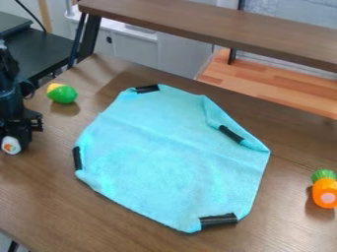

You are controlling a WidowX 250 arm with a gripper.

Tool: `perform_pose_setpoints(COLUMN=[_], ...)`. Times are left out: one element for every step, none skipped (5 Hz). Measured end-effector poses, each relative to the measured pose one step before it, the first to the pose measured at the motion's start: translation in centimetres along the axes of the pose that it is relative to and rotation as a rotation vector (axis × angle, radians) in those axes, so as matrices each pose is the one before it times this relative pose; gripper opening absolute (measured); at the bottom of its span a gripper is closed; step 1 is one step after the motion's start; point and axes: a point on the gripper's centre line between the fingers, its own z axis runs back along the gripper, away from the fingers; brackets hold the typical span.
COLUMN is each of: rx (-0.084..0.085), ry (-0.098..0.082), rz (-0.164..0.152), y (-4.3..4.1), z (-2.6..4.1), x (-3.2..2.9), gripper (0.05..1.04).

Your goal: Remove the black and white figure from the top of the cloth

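Observation:
At the left edge of the camera view hangs the black gripper, left of the cloth and low over the brown table. Right at its lower end is a rounded white thing with dark parts around it and a small orange and green mark; it looks like the black and white figure. Whether it is held or stands on the table, I cannot tell. The light blue cloth lies spread on the table with folded edges and black strips near its corners. No figure lies on top of it.
Behind the cloth's left corner lies a green and yellow toy. An orange toy with a green top is at the right edge of the table. A raised brown shelf crosses the back.

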Motion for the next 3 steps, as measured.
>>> perform_pose_setpoints(rx=[-0.0322,0.0015,0.0573], ry=[0.0038,0.0109,0.0156], rz=[0.0017,0.0208,0.1069], y=[-0.038,-0.031,0.277], z=[-0.058,1.494,2.827], x=[-0.164,-0.417,0.006], gripper=[0.902,1.006,1.0])
